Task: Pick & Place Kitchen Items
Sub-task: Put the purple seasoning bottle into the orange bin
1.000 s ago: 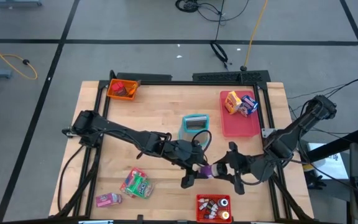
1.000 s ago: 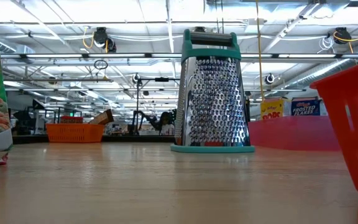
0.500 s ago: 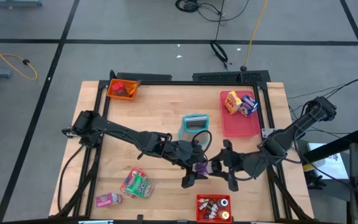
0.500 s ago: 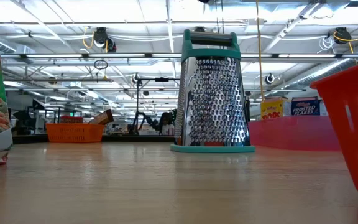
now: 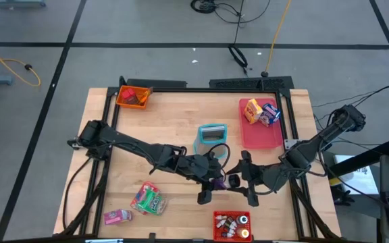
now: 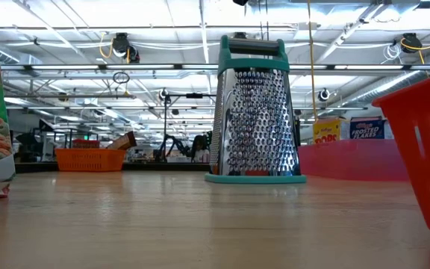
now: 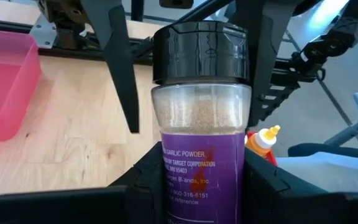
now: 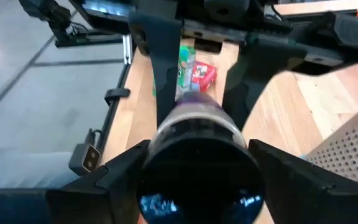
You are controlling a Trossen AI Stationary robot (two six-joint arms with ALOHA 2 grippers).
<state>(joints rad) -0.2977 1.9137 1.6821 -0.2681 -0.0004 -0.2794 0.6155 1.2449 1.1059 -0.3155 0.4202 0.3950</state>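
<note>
On the far left lie loose packets [image 5: 147, 199] near the table's front edge, with an orange bin [image 5: 134, 96] at the back corner. Next comes my left claw [image 5: 211, 183], mid-table toward the front, pinching a purple-labelled spice jar [image 7: 202, 149] by its body so the black lid points out toward my other arm; I judge this a hand-over in mid-air. My right claw [image 5: 244, 179] meets it from the right with fingers spread, one on each side of the lid [image 8: 194, 158]; whether they touch it yet I can't quite tell. Behind the meeting point stands a grater [image 5: 212, 136], close enough to mind when I pull back. Below it sits a red bin [image 5: 232, 226] of small bottles. Furthest right, at the back, a pink tray [image 5: 262, 135] holds boxes.
</note>
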